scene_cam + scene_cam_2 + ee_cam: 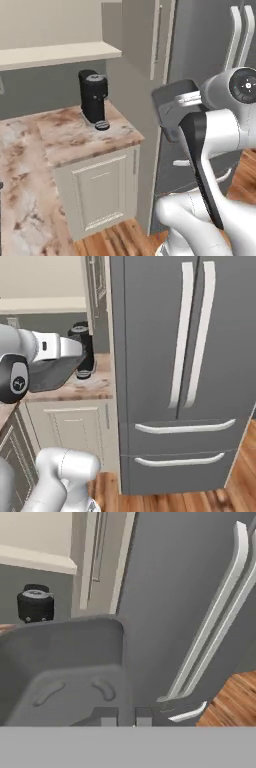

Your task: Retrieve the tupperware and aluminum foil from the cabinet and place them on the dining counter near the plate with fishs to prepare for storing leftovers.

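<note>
You have the tupperware (pixel 65 667) out of the cabinet, carried in the air before the fridge (pixel 175 356); your fingers (pixel 126 717) are pinched shut on its rim. Setting it on the dining bench and fetching the aluminum foil remain.

My own arm hid the right side of the tupperware (pixel 172 107); in the hand view its left side ran past the frame's edge.

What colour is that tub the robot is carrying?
Dark grey. The tupperware shows best in the hand view, clamped in the end effector.
</note>
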